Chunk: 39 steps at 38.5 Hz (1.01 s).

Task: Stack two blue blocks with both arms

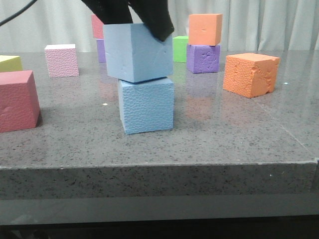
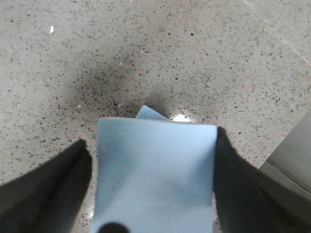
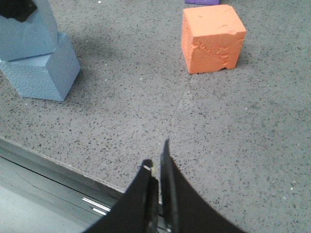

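Soft even overhead light, faint shadows, sharp views except blurred close pincer (image 2: 155, 194)

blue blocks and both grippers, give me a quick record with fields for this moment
top block: smooth blue block, resting on the lower one, turned slightly out of line with it
bottom block: pebbled blue block, on the grey table
left gripper: opening around the smooth blue block, fingers at opposite faces
right gripper: shut, empty, near the table's front edge
nearby: chipped orange block to the right, apart from the stack; red block to the left
stack state: placed, being released
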### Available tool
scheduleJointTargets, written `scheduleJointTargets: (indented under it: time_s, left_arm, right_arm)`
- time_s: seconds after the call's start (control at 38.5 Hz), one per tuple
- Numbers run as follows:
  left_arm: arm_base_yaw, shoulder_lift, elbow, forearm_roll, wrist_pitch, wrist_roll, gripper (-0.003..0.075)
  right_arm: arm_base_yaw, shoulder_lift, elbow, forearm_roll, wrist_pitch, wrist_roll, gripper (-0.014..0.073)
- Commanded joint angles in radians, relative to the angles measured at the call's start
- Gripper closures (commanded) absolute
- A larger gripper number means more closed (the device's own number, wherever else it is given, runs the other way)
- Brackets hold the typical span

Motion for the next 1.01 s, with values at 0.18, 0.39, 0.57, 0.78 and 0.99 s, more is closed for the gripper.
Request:
scheduleJointTargets:
  time_s: [0.18,0.39,0.57,0.78,0.99]
  left_arm:
    - [-0.012,-0.053,-0.032,-0.018,-0.033,-0.017,0.016]
    - [-0.012,-0.061,-0.099,0.01,-0.002,-0.034,0.016]
    - [-0.012,-0.061,-0.167,0.01,0.027,-0.032,0.0181]
    - [-0.012,-0.061,-0.171,0.01,0.027,-0.032,0.0434]
    - [-0.012,-0.084,-0.169,-0.014,-0.04,0.027,0.068]
  right_arm:
    - [-0.005,-0.001,-0.027,0.003,-0.059,-0.009,0.0559]
    - [-0.005,-0.001,-0.027,0.003,-0.059,-0.009,0.0559]
    - [-0.005,-0.001,-0.027,0.003,-0.059,-0.009,0.0559]
    - [-0.005,-0.001,-0.027,0.003,-0.059,-0.009,0.0559]
    - [-0.005,-0.001,-0.027,0.003,-0.055,-0.009,0.0559]
